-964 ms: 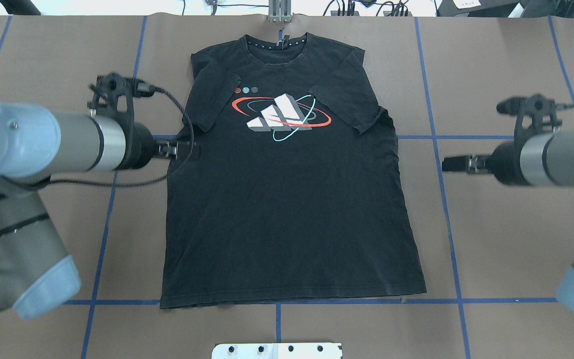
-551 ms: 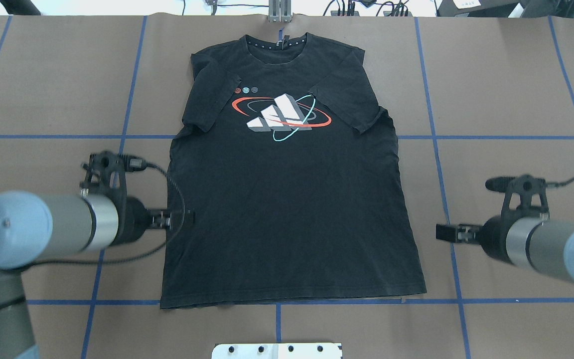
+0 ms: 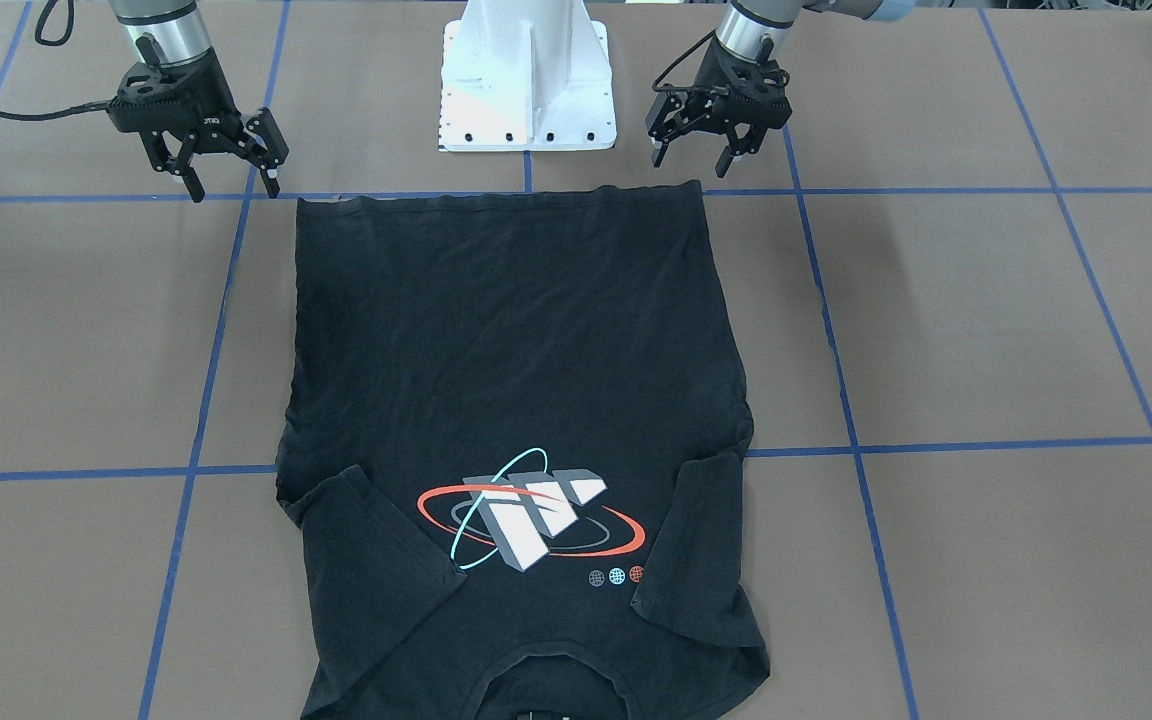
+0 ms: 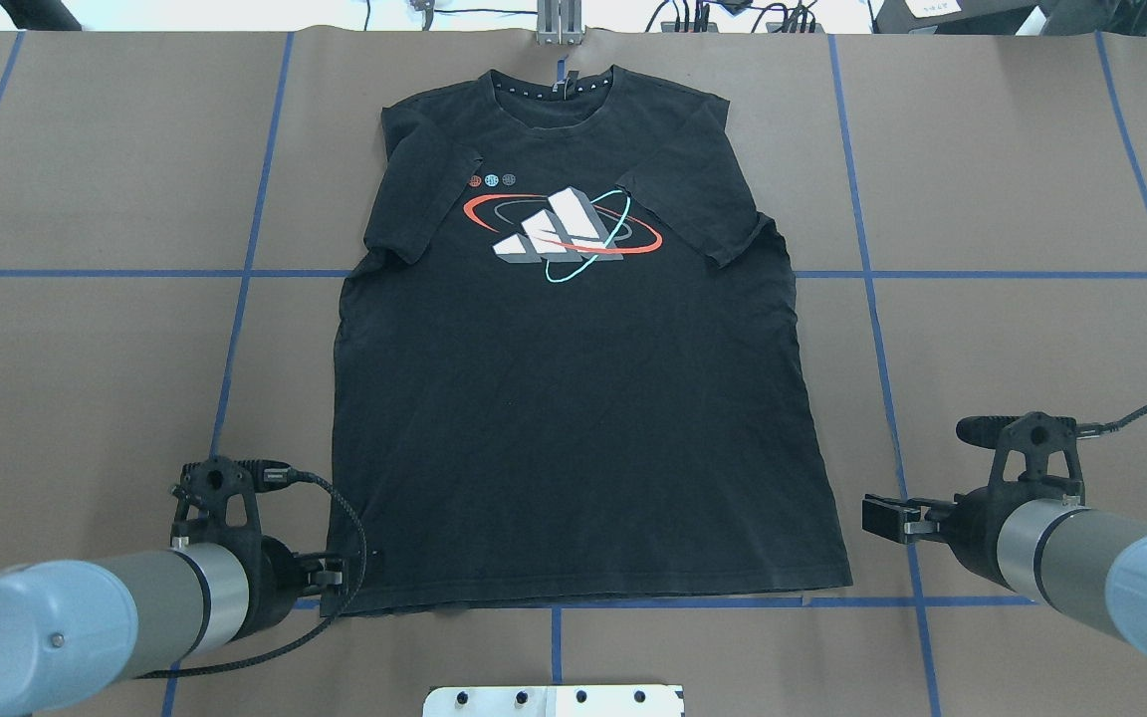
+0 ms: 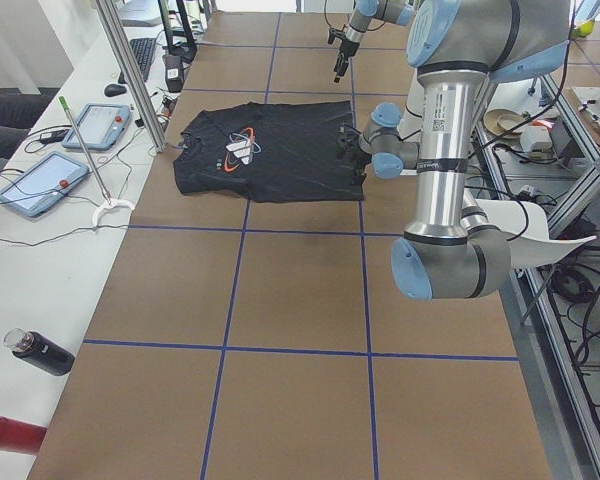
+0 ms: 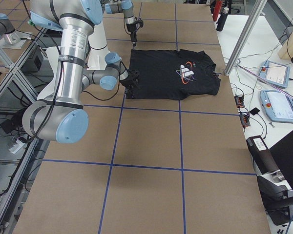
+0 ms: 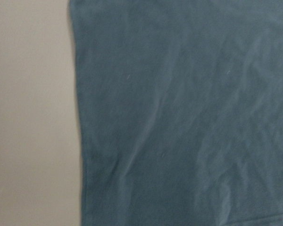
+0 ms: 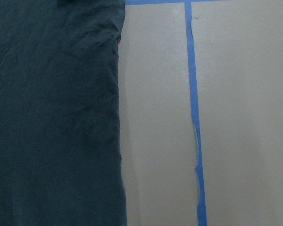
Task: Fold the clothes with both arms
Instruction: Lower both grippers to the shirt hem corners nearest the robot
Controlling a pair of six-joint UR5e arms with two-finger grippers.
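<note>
The black T-shirt (image 4: 573,398) lies flat, face up, on the brown table, collar at the far edge, hem nearest me, both sleeves folded in over the chest beside the red and cyan ringed graphic (image 4: 559,236). My left gripper (image 4: 359,573) hovers open over the hem's left corner; the front view shows its fingers spread (image 3: 689,163). Just off the hem's right corner, my right gripper (image 4: 882,518) is also open (image 3: 235,190) and holds nothing. Shirt fabric (image 7: 188,113) fills most of the left wrist view. The shirt's side edge (image 8: 52,117) shows in the right wrist view.
The white pedestal base (image 3: 526,75) stands just behind the hem. Blue tape lines (image 4: 872,274) grid the table. A metal post (image 4: 559,20) and cables sit at the far edge. Tablets (image 5: 95,125) and bottles (image 5: 40,352) lie on a side bench.
Both grippers have travelled along the shirt's sides from sleeve level toward me, ending at the hem corners. The shirt has not moved.
</note>
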